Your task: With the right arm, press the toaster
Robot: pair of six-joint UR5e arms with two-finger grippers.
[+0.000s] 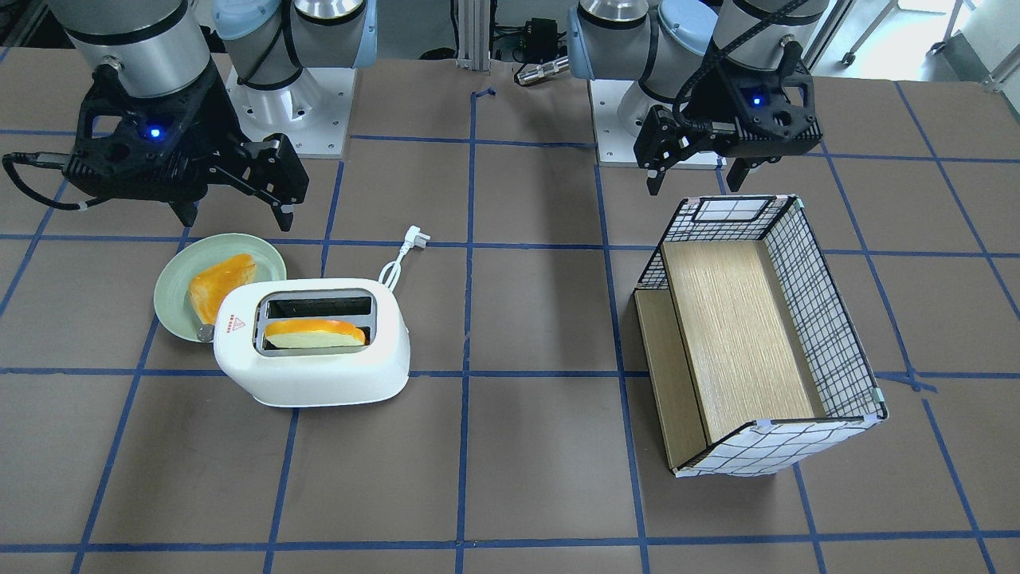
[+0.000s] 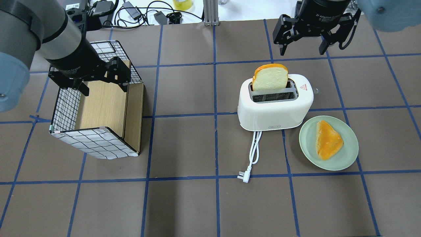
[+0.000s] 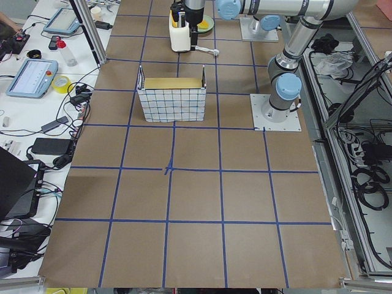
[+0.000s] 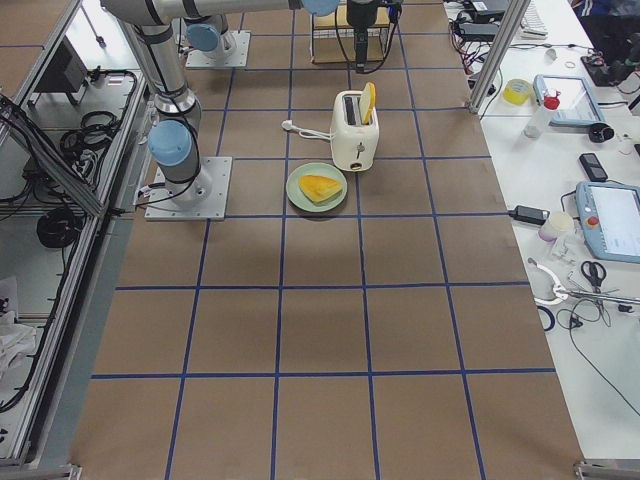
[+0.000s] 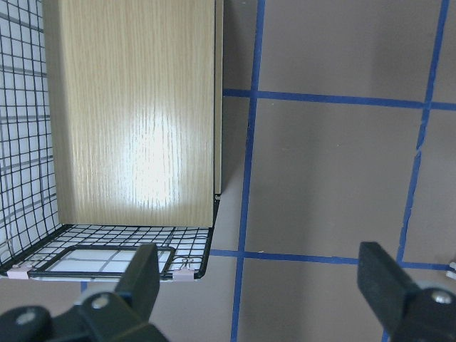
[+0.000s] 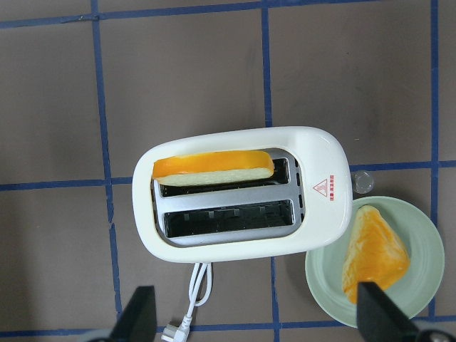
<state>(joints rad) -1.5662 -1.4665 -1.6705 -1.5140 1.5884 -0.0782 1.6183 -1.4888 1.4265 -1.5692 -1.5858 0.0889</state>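
Note:
The white toaster (image 2: 273,112) stands right of the table's middle and also shows in the front view (image 1: 319,375) and the right wrist view (image 6: 239,194). A slice of toast (image 2: 270,77) sticks up out of one slot. The other slot is empty. A small silver knob (image 6: 362,182) is on the toaster's end by the red triangle sticker. My right gripper (image 2: 302,52) hangs open and empty high above the toaster, not touching it; it also shows in the front view (image 1: 237,222). My left gripper (image 2: 104,89) is open and empty over the basket.
A green plate (image 2: 348,154) with another toast slice (image 2: 327,140) lies beside the toaster's knob end. The white cord and plug (image 2: 244,176) trail from the toaster toward the robot. A grid-patterned basket (image 2: 95,144) with a wooden insert stands on the left.

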